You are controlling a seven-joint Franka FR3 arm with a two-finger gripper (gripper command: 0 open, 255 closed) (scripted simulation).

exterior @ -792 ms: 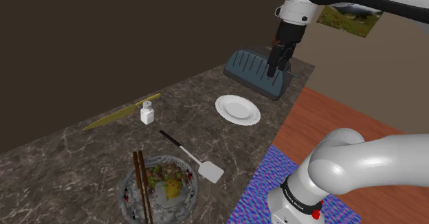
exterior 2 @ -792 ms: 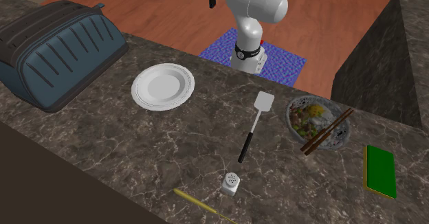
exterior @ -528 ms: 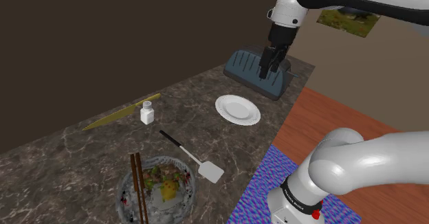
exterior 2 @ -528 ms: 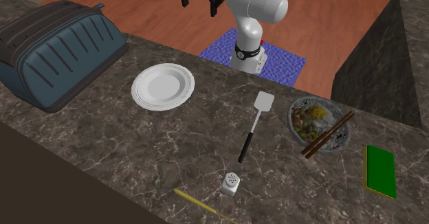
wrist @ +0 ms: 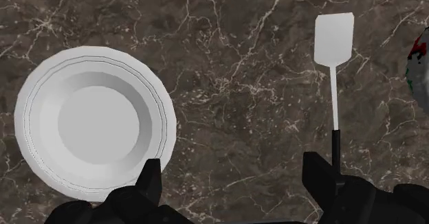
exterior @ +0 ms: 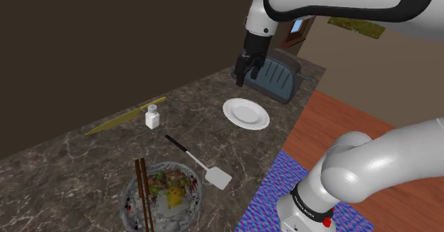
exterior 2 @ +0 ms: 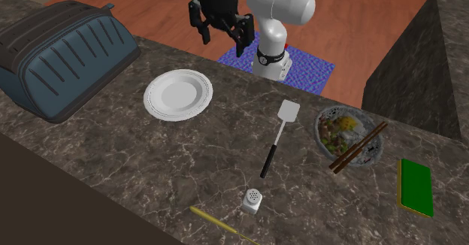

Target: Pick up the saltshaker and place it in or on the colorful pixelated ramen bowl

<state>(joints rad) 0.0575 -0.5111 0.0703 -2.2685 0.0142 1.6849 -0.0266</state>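
The saltshaker (exterior: 152,116) (exterior 2: 253,201) is small and white with a perforated top. It stands upright on the dark marble counter beside a yellow-green knife (exterior: 124,117). The ramen bowl (exterior: 198,190) (exterior 2: 370,155) holds colourful food, with brown chopsticks (exterior: 144,191) laid across it; a sliver of its rim (wrist: 421,68) is in the wrist view. My gripper (exterior: 244,72) (exterior 2: 222,42) (wrist: 235,171) hangs open and empty, well above the counter near the white plate. It is far from both the shaker and the bowl.
A white plate (exterior: 246,113) (exterior 2: 178,94) (wrist: 93,123) and a white spatula (exterior: 201,163) (exterior 2: 278,134) (wrist: 334,51) lie between gripper and shaker. A blue-grey ribbed case (exterior: 281,77) (exterior 2: 60,55) sits at the counter's end. A green book (exterior 2: 416,187) lies beyond the bowl.
The gripper has swung toward the shoulder view's left, from in front of the blue-grey case to above the plate's edge, and has come lower. It stays open. The bowl and its chopsticks have shifted slightly; the other objects on the counter are unmoved.
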